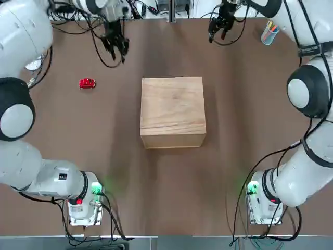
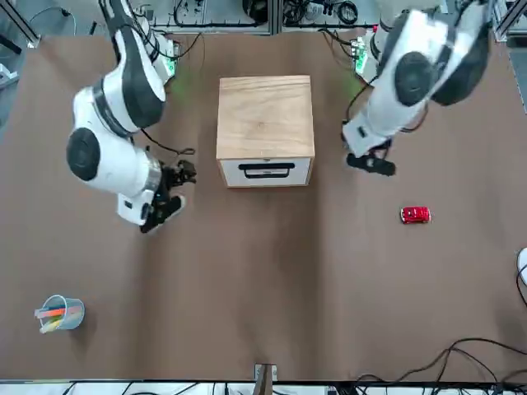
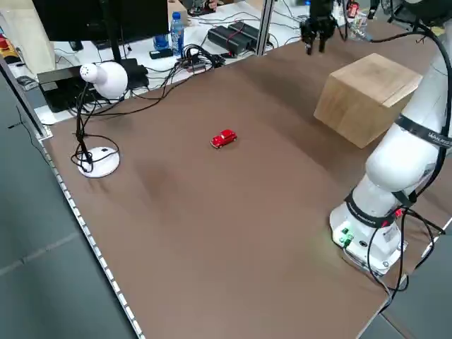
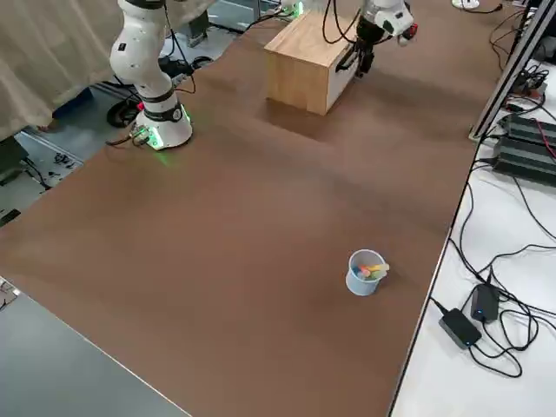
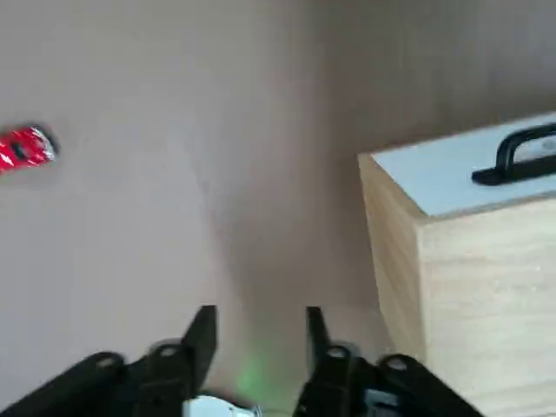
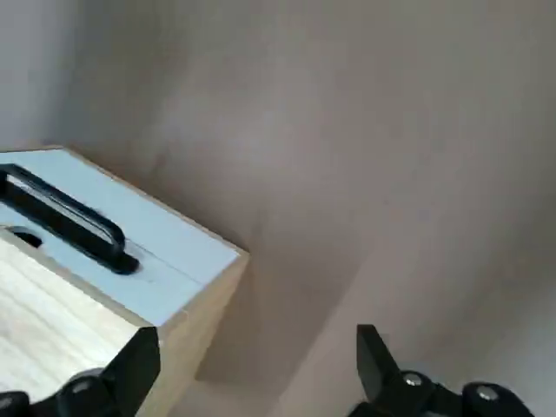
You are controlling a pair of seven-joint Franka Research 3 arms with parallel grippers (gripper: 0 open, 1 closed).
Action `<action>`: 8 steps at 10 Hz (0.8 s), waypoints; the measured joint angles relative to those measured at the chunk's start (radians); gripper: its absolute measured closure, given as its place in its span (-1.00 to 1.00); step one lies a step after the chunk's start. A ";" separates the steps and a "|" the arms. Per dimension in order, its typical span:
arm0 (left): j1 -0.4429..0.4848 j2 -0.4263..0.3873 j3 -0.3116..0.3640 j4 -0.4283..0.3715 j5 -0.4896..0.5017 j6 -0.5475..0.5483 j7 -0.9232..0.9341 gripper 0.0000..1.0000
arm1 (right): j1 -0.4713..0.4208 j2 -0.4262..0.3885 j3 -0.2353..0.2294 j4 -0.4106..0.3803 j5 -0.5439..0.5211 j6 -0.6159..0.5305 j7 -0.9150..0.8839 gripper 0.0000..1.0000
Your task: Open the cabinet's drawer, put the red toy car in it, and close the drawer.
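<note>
Tools open, our left [image 5: 261, 343] and right [image 6: 261, 352] hover beside the closed wooden cabinet [image 2: 265, 123].

1. Cabinet [image 1: 173, 107]: mid-worktop [image 1: 117, 198].
2. Red toy car [image 1: 87, 83]: left of cabinet, well apart.
3. Left gripper [image 1: 119, 56]: off cabinet's far-left corner, not touching.
4. Right gripper [image 1: 212, 37]: beyond cabinet's far-right corner.
5. Cup of pens [image 1: 269, 34]: beyond cabinet, farther right.

Evenly bright overhead — soft, blurry shadows spread beside the box [image 1: 173, 112]; both wrist views look hazy.
</note>
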 joint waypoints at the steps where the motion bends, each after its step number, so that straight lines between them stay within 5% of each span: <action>1: -0.001 0.021 -0.035 -0.026 0.000 0.023 -0.057 0.46 | 0.000 0.026 -0.001 0.007 0.041 0.011 -0.045 -1.00; 3: -0.018 0.080 -0.073 -0.030 0.000 0.045 -0.156 0.97 | -0.001 0.087 -0.002 0.042 0.116 0.016 -0.107 -1.00; 8: -0.062 0.184 -0.094 0.091 0.013 0.139 -0.316 0.98 | -0.009 0.207 -0.008 0.069 0.470 0.034 -0.252 -1.00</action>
